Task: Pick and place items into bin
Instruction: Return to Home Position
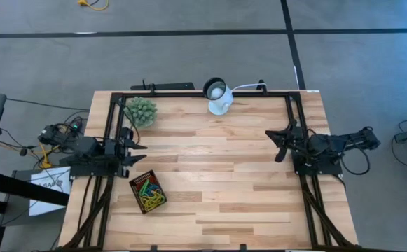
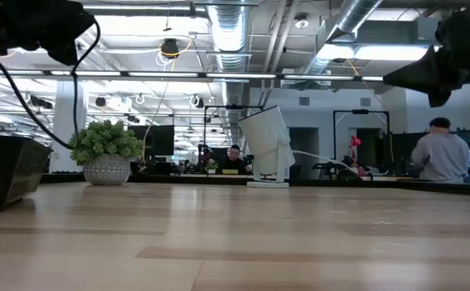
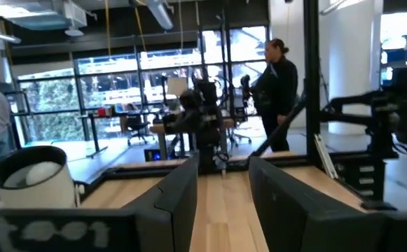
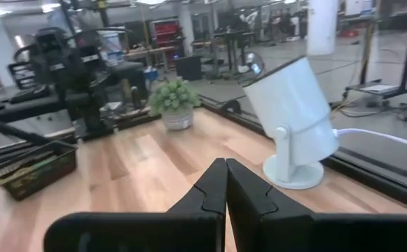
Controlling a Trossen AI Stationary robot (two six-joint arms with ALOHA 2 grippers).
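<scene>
Sitting in the lower left of the high view, the black bin (image 1: 133, 185) rests at an angle on the pale wooden surface (image 1: 217, 175), close to its left edge. It holds a heap of blue, green and yellow rubber bands (image 1: 148, 194). Just above it in the frame the left tool (image 1: 136, 149) hangs over the surface's left edge, pointing toward the middle. Its wrist view shows the two dark fingers (image 3: 178, 203) parted, with bare wood showing between them. Level with it at the middle right of the frame, well apart from the bin, the right tool (image 1: 276, 144) points back toward the left one. In its wrist view the fingers are pressed together tip to tip, gripping nothing. Farther back, along the upper edge of the surface, the fuzzy green plant ball (image 1: 141, 110) stands at the upper left, and the white round lamp (image 1: 219, 98) near the top centre. Beyond the surface, the low view shows a person in a grey top (image 2: 441, 153) at the right of the frame.
</scene>
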